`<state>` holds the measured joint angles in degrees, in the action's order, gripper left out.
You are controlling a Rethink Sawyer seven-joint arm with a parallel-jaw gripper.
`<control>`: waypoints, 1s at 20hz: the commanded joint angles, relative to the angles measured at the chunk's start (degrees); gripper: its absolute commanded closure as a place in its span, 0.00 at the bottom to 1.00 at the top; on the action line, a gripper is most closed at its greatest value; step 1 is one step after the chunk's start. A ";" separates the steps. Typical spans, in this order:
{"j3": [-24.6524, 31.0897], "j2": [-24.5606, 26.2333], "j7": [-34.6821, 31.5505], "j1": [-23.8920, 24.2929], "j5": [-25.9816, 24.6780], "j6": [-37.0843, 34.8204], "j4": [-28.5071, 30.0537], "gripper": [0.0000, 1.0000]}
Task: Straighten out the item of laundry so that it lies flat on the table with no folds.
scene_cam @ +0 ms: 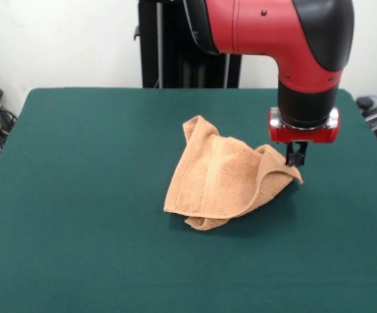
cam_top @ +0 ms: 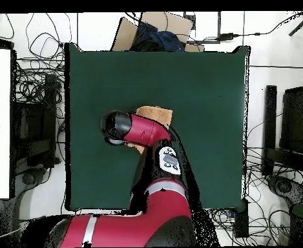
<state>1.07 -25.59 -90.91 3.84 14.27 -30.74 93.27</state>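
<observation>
The item of laundry (scene_cam: 224, 176), a peach-orange towel, lies crumpled and folded over itself just right of the table's middle. Its right corner is drawn up to a point. My gripper (scene_cam: 296, 158) comes straight down onto that corner, its dark fingers close together. In the overhead view only a strip of the towel (cam_top: 156, 115) shows beside the red arm; the arm's black head hides the gripper there. The table (scene_cam: 77, 169) is covered in dark green cloth and is far wider than the towel.
Green table surface (cam_top: 205, 97) stretches on all sides of the towel. Off the table there are tangled cables (cam_top: 37, 84) on the floor, a cardboard box (cam_top: 155, 29) beyond one end, and dark equipment (cam_top: 289, 129) along one side.
</observation>
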 commanded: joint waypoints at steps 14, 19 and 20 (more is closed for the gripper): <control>2.03 0.62 -11.27 -1.12 0.90 1.06 3.22 1.00; 2.25 0.40 -11.20 -0.83 1.03 1.20 3.62 0.00; 2.41 0.36 -11.26 -0.73 1.16 1.40 3.78 0.00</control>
<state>0.91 -25.59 -90.91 2.61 14.28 -30.74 93.46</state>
